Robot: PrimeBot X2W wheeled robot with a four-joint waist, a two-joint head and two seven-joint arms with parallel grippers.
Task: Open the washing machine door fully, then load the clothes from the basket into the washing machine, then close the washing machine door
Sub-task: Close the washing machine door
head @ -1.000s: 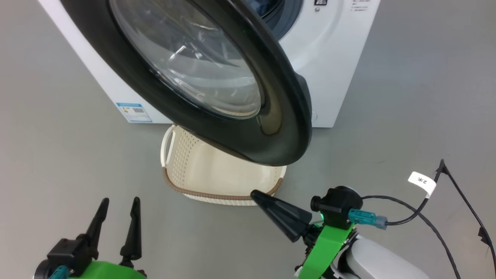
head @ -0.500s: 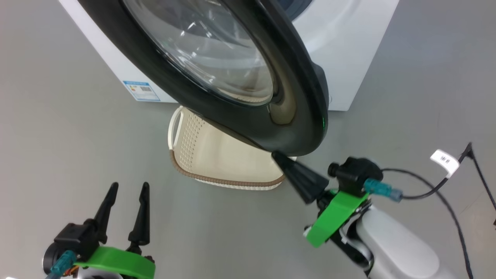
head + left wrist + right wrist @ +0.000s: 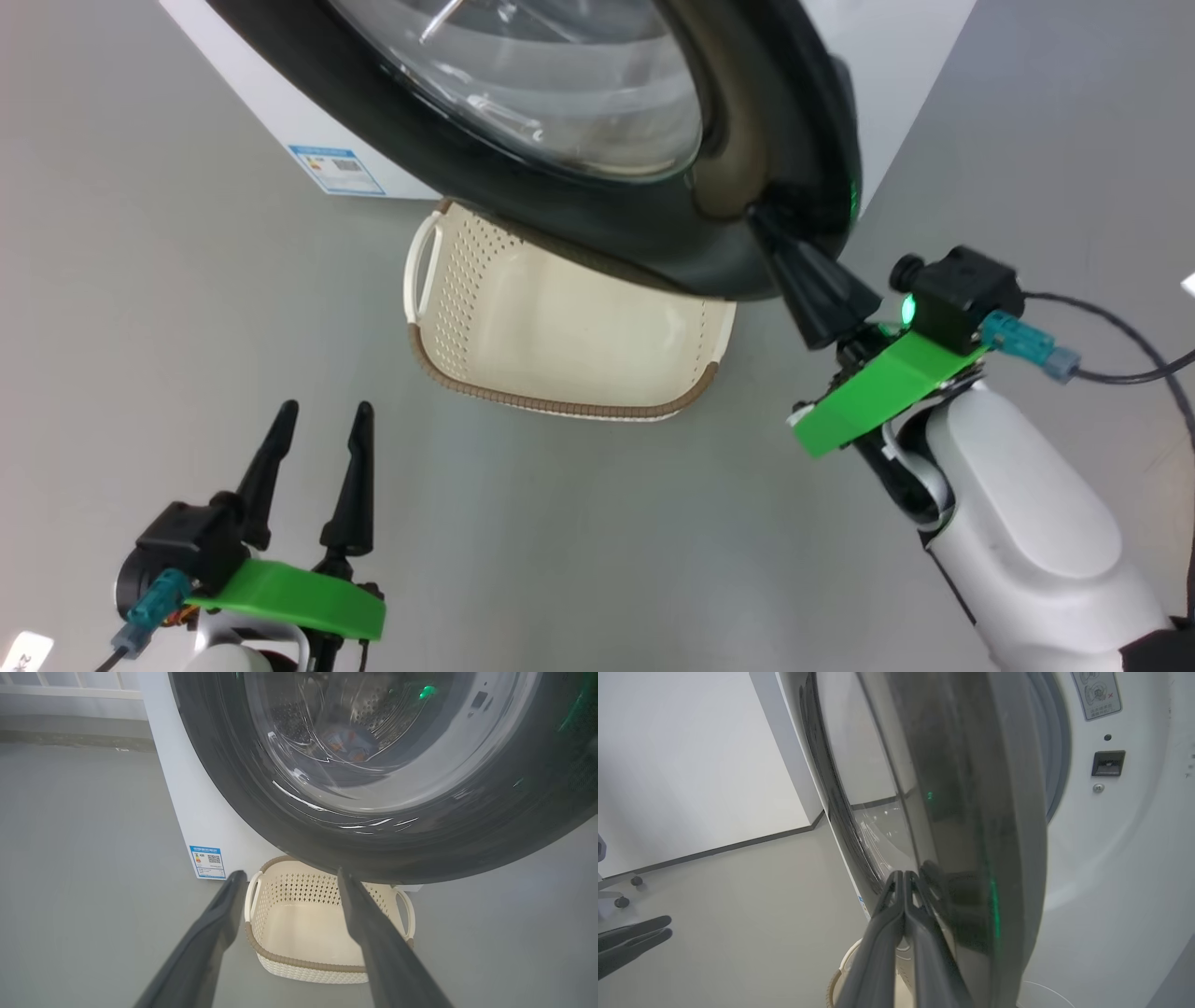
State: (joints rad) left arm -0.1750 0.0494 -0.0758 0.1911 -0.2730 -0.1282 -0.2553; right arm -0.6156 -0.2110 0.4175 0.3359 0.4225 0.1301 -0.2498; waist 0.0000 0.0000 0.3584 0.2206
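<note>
The washing machine door (image 3: 579,210), glossy black with a bulging glass window, stands partly open over the basket (image 3: 560,406), which is empty. My right gripper (image 3: 758,219) is shut with nothing in it. Its tips touch the door's outer face near the free edge, as the right wrist view also shows for that gripper (image 3: 903,876) and the door (image 3: 971,812). My left gripper (image 3: 327,411) hangs open low at the left, apart from everything. Through the glass, the blue garment (image 3: 348,742) lies in the drum of the washing machine (image 3: 187,788). The cream garment is hidden.
Bare grey floor surrounds the machine and basket (image 3: 327,924). A blue label (image 3: 336,170) marks the machine's lower corner. The door latch slot (image 3: 1108,762) sits on the white front. A black cable (image 3: 1120,369) trails from my right wrist.
My right gripper has moved level to the door's free edge, and the door has swung closer to the machine. The head camera has also shifted.
</note>
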